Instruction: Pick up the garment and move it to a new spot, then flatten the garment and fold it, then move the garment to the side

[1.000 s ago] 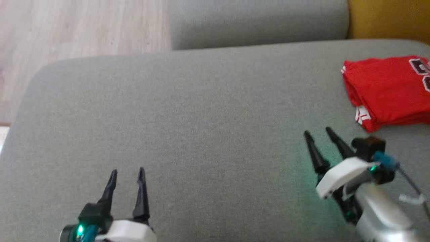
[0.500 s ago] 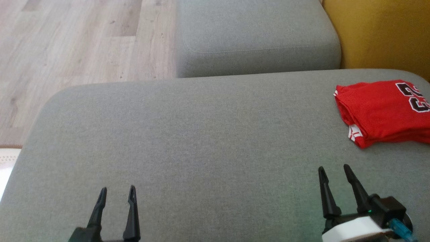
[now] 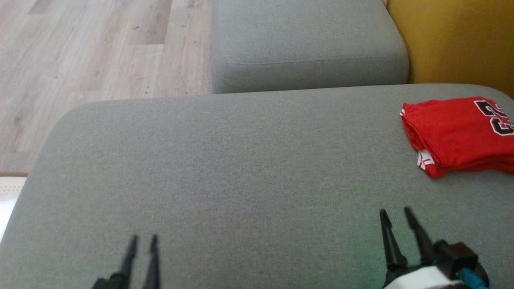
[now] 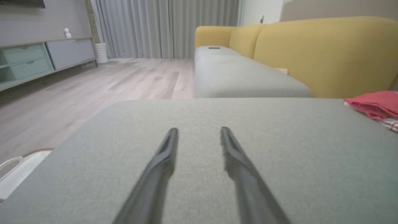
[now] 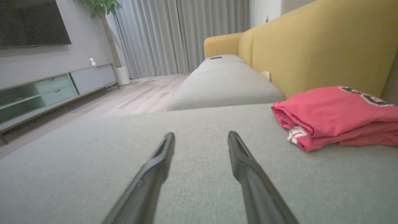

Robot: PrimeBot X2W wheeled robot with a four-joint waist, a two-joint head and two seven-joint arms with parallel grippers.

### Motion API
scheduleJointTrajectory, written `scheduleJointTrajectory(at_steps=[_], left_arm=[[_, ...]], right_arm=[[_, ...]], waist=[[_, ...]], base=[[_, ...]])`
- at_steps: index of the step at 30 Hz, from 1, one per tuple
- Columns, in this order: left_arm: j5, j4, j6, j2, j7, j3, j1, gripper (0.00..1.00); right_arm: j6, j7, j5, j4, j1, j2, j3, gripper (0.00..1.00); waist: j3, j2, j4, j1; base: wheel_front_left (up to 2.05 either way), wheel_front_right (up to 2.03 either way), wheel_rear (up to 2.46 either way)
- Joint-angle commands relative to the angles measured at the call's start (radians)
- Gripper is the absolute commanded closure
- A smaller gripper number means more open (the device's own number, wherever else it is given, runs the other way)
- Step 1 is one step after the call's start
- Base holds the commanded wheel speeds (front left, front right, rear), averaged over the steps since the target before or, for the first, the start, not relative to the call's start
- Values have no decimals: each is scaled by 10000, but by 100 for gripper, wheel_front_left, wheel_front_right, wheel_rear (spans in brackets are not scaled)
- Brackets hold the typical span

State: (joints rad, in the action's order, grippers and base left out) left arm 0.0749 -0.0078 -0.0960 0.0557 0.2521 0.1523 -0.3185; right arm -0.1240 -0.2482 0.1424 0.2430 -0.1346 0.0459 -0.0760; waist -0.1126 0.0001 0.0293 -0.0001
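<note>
The garment is a red jersey with white trim and dark numerals, folded into a compact stack at the far right of the grey sofa seat. It also appears as the garment right of my right fingers and the garment at the right edge of the left wrist view. My right gripper hovers open and empty above the seat, short of the stack. Low at the near left, my left gripper is open with a narrowed gap, holding nothing.
A second grey seat cushion extends beyond the near one. The yellow backrest rises on the right behind the garment. Wooden floor lies to the left, with a low TV cabinet farther off.
Both grippers have drawn back toward the bottom of the head view and their fingers have narrowed, the left more. The head camera tilted between the earliest frame and now. The garment lies unmoved.
</note>
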Motion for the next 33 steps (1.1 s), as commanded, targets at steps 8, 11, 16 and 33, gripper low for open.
scheduleJointTrajectory(at_steps=[8, 11, 16, 33], left_arm=[[927, 130, 66, 42, -138, -66, 129, 100], [1328, 218, 134, 68, -207, -102, 246, 100], [1985, 365, 244, 102, -320, -159, 442, 100], [4055, 753, 559, 190, -686, -365, 1026, 100]], right_arm=[[-2, 170, 870, 106, 77, 29, 36, 100], [-4, 244, 1242, 112, 143, 48, 63, 100], [-6, 365, 1856, 116, 247, 73, 111, 100], [-15, 765, 3793, 102, 561, 135, 280, 100]], waist=[[71, -1, -18, 1], [98, -1, -25, 1], [143, -1, -37, 1], [289, -1, -73, 1]], base=[[0, 0, 0], [0, 0, 0], [0, 0, 0], [0, 0, 0]])
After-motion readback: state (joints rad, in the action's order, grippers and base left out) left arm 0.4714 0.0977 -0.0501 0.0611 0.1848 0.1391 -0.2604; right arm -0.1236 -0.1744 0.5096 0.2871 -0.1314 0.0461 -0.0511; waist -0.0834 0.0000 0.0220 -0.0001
